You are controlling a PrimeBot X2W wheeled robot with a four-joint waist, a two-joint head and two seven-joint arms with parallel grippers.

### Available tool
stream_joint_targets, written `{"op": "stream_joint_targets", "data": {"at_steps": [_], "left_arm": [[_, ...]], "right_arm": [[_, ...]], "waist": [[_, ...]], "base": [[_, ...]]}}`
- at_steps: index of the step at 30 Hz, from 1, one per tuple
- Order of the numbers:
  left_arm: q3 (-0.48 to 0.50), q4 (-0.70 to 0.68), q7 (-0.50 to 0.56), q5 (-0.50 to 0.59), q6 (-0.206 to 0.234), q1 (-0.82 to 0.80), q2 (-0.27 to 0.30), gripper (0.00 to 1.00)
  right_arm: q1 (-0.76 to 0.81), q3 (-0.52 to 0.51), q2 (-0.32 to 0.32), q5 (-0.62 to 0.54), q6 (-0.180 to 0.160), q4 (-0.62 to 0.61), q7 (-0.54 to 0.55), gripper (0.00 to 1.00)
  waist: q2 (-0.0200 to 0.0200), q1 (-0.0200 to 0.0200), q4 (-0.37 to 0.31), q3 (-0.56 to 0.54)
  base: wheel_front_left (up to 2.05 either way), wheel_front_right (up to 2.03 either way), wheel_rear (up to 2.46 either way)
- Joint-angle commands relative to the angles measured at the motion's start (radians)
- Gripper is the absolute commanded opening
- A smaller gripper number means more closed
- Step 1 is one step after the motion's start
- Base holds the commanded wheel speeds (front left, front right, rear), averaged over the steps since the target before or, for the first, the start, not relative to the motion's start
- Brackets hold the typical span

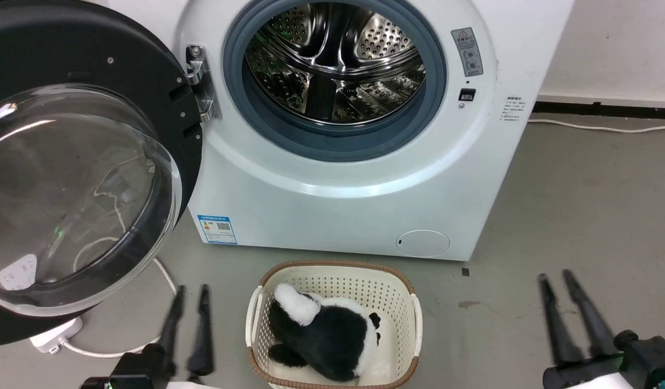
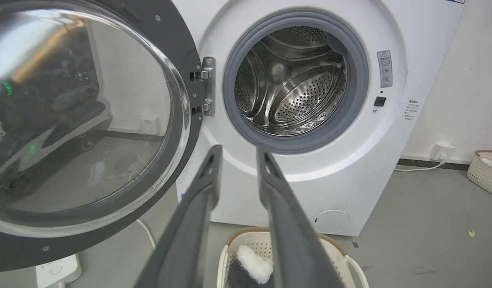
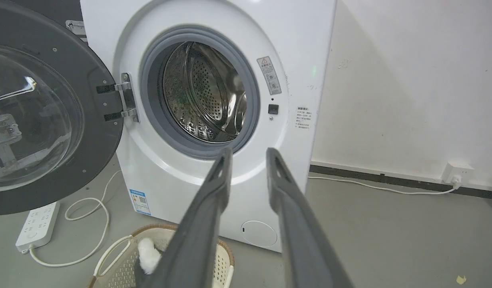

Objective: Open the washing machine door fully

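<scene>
The washing machine door (image 1: 148,70) is swung wide open to the left on its metal hinge (image 1: 201,81), its clear glass bowl (image 1: 73,194) bulging toward me. It also appears in the left wrist view as the door (image 2: 186,52) and in the right wrist view as the door (image 3: 98,116). The steel drum (image 1: 335,59) lies exposed behind the grey seal. My left gripper (image 1: 190,292) hangs open low in front of the door's lower edge, touching nothing. At the lower right, my right gripper (image 1: 556,278) is open and holds nothing.
A white basket (image 1: 402,292) with a black-and-white plush toy (image 1: 324,335) stands on the floor before the machine, between my grippers. A white power strip (image 1: 56,335) and its cable lie under the door. Another basket (image 2: 483,172) sits by the wall at right.
</scene>
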Motion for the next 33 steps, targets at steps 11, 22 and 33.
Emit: {"op": "stream_joint_targets", "data": {"at_steps": [11, 22, 33], "left_arm": [[0.003, 0.002, 0.019, 0.010, -0.002, -0.008, 0.000, 0.00], [0.007, 0.004, 0.044, 0.022, -0.004, -0.018, 0.000, 0.00], [0.014, 0.007, 0.079, 0.039, -0.007, -0.031, -0.001, 0.00]], "right_arm": [[-0.007, 0.004, 0.000, -0.004, 0.000, 0.004, 0.019, 0.00], [-0.016, 0.010, 0.001, -0.009, 0.000, 0.009, 0.044, 0.00], [-0.029, 0.018, 0.002, -0.017, 0.000, 0.016, 0.079, 0.00]], "waist": [[0.0000, -0.0001, 0.000, 0.000], [0.0000, -0.0001, -0.001, 0.000], [0.0000, -0.0001, -0.001, 0.000]], "base": [[0.00, 0.00, 0.00], [0.00, 0.00, 0.00], [0.00, 0.00, 0.00]]}}
